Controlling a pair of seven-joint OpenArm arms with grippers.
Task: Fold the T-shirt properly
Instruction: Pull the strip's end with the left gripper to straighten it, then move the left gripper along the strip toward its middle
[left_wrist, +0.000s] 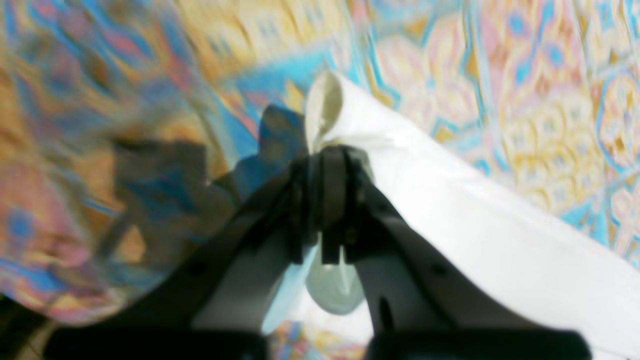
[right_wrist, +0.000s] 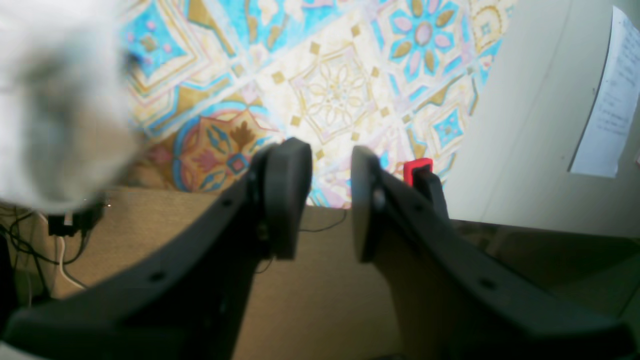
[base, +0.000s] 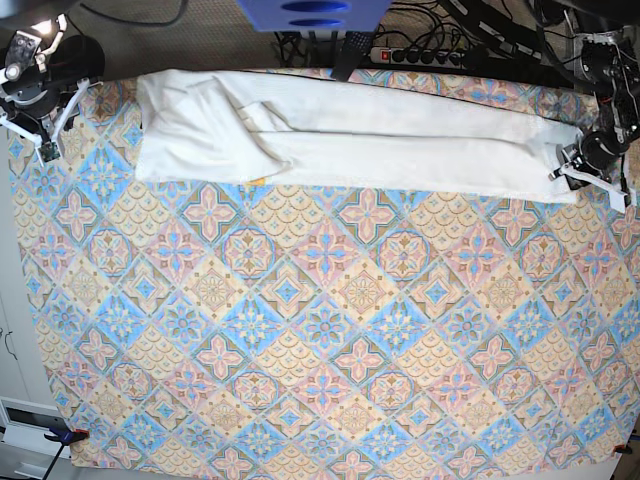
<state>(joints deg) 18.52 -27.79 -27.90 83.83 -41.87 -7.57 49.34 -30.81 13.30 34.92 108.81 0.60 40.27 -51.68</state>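
Observation:
The white T-shirt (base: 380, 150) lies as a long folded band along the far edge of the patterned table, bunched thicker at its left end. No print shows. My left gripper (base: 566, 172) is at the band's right end, shut on a pinch of the white cloth (left_wrist: 475, 215); in the left wrist view my left gripper (left_wrist: 330, 150) holds the fabric edge curled above the jaws. My right gripper (base: 52, 135) is off the shirt's left end, open and empty. In the right wrist view my right gripper (right_wrist: 327, 200) has a blurred white patch of cloth (right_wrist: 50, 100) to its left.
A patterned tablecloth (base: 320, 330) covers the table. A power strip and cables (base: 420, 55) lie behind the far edge, with a blue object (base: 310, 12) above. A red clamp (right_wrist: 417, 167) grips the table edge. A white panel with a paper sheet (right_wrist: 605, 100) stands beside it.

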